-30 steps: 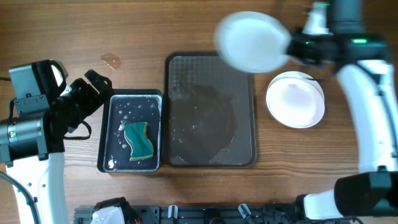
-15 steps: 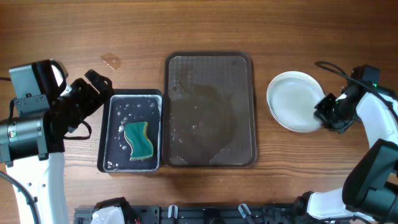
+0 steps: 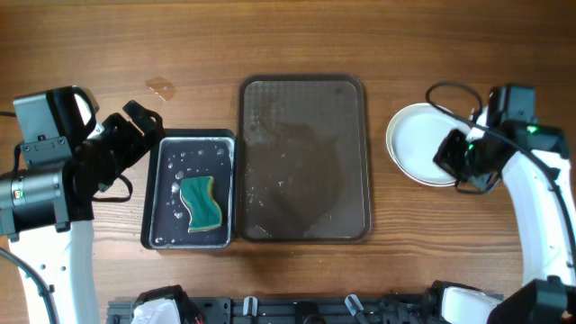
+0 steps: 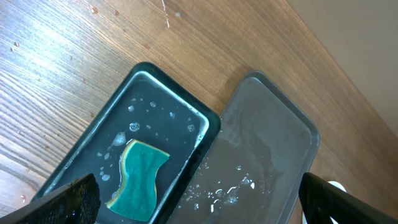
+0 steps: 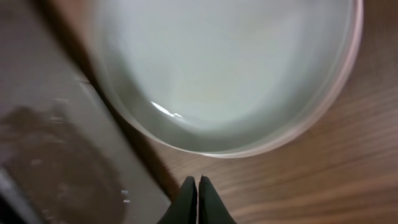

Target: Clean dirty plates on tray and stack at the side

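Tray's bare and the plates are piled at the side, so this looks like wrap-up to me.

The big grey tray [image 3: 303,157] sits mid-frame with nothing on it but water streaks, which fits everything having been lifted off. Just left of it is the black basin [image 3: 155,193], parked close so wiping is a short reach. The white plates [image 3: 416,144] sit stacked on the wood at the right of the frame, apart from the tray; the top one shows no blue smear, and I can't count the layers. The green sponge [image 3: 202,202] lies in the basin's puddle. The right gripper [image 5: 198,184] hangs over the stack's near rim, jaws pressed together on nothing. The left gripper [image 3: 135,130] waits at the basin's upper-left corner with its jaws spread wide – idle, I'd guess.
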You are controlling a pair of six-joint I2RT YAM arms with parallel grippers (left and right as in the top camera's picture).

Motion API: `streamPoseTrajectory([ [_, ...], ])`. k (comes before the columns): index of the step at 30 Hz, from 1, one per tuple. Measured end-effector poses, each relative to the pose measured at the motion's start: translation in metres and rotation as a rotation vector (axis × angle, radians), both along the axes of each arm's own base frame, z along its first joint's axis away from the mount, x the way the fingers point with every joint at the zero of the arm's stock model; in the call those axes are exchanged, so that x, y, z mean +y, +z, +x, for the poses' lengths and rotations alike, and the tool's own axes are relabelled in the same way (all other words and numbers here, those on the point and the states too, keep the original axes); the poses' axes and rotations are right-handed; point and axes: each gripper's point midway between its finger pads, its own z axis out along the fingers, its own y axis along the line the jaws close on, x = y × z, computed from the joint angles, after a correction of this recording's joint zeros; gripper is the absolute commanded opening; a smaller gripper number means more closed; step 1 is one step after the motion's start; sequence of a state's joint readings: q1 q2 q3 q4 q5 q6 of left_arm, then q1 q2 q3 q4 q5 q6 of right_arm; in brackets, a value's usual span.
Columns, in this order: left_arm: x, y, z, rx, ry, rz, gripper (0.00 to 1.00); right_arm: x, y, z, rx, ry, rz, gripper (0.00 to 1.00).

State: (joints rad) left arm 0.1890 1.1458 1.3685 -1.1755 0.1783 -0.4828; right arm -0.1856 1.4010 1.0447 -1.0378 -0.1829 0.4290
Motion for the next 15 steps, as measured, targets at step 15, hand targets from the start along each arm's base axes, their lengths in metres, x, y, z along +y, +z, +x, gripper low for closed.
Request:
streamPoseTrajectory([
  [15,0.000,0.000,0.000,0.000,0.000,0.000,1.00,0.023,-0.075,0.007,-0.096,-0.042,0.167,0.20],
])
